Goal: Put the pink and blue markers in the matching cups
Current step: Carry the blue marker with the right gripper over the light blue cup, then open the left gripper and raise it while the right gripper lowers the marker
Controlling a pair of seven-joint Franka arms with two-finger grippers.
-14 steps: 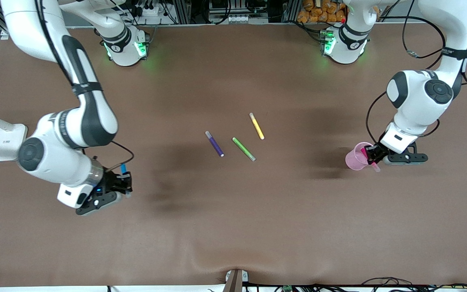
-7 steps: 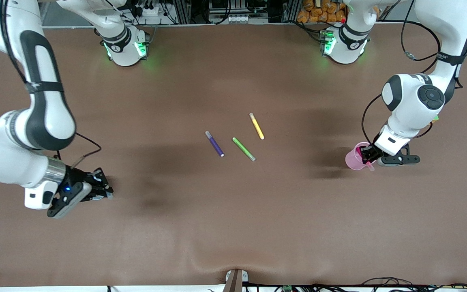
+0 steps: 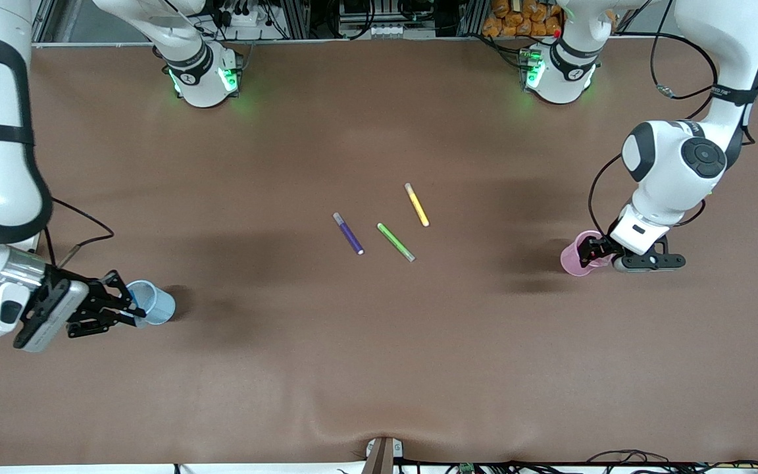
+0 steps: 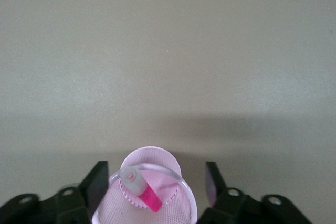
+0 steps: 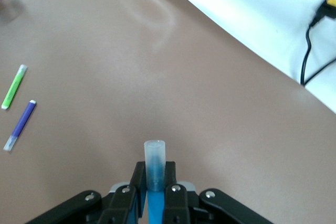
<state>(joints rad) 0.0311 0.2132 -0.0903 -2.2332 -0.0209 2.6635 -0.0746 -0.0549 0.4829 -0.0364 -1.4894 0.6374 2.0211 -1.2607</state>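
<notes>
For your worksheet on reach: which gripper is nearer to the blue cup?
The right. The right gripper, shut on the blue marker, is right beside the blue cup; the left gripper is at the pink cup, at the left arm's end.

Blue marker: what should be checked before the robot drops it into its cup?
1. Blue marker gripped: ok, right jaws shut on it.
2. Marker over the blue cup: cannot tell; the right jaws are at its rim in the front view, but the right wrist view shows no cup.
3. Blue cup upright: cannot tell.
4. Pink marker in the pink cup: ok.
5. Left jaws released: ok, open on either side of the pink cup.
6. Purple, green and yellow markers away from both cups: ok, mid-table.
</notes>
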